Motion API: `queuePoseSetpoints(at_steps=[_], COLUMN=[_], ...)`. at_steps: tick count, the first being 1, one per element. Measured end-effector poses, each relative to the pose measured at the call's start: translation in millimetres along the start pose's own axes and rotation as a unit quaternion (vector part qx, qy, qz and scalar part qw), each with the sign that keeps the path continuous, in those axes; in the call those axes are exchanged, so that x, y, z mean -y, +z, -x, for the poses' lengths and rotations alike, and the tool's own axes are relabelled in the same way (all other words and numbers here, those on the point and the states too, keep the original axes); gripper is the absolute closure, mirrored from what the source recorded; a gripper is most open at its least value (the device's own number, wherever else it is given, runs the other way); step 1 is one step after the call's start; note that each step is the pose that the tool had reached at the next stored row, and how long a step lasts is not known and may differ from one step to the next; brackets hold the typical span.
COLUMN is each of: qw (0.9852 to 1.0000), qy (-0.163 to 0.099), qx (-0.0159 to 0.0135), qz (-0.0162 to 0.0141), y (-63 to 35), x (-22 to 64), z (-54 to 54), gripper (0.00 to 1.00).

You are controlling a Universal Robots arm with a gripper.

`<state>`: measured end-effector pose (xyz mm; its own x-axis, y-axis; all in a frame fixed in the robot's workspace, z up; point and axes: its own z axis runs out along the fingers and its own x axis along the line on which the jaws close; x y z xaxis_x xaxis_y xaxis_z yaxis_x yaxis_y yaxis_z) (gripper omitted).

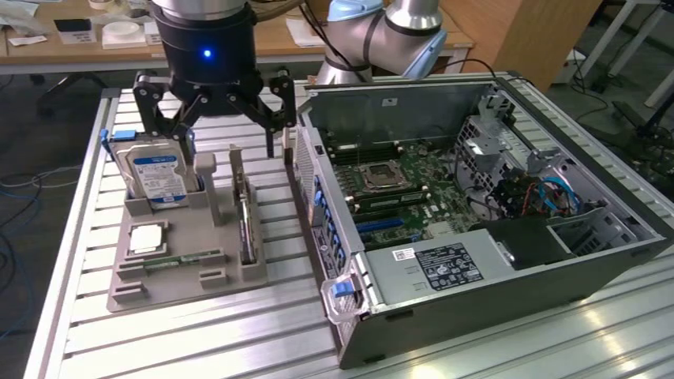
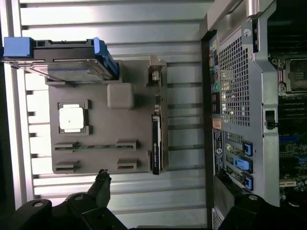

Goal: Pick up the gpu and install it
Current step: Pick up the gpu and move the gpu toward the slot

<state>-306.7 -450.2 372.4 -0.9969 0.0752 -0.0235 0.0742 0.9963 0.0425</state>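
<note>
Slatted table (image 1: 158, 339), gpu (image 2: 156, 143) edge-on from wrist

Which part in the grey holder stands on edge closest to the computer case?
The gpu: the thin dark card on edge along the side of the holder next to the case. The hard drive stands toward the opposite side; the processor chip lies flat.

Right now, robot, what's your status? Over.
Gripper open, empty, over the holder. Gpu on edge in holder, untouched. Hard drive stands alongside, apart.
</note>
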Motion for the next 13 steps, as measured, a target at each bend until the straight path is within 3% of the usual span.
queuePoseSetpoints(at_steps=[13], qw=[1.0], qy=[0.0], qx=[-0.0003], qz=[-0.0001], y=[23.3], x=[-2.3], z=[-0.8], gripper=[0.06])
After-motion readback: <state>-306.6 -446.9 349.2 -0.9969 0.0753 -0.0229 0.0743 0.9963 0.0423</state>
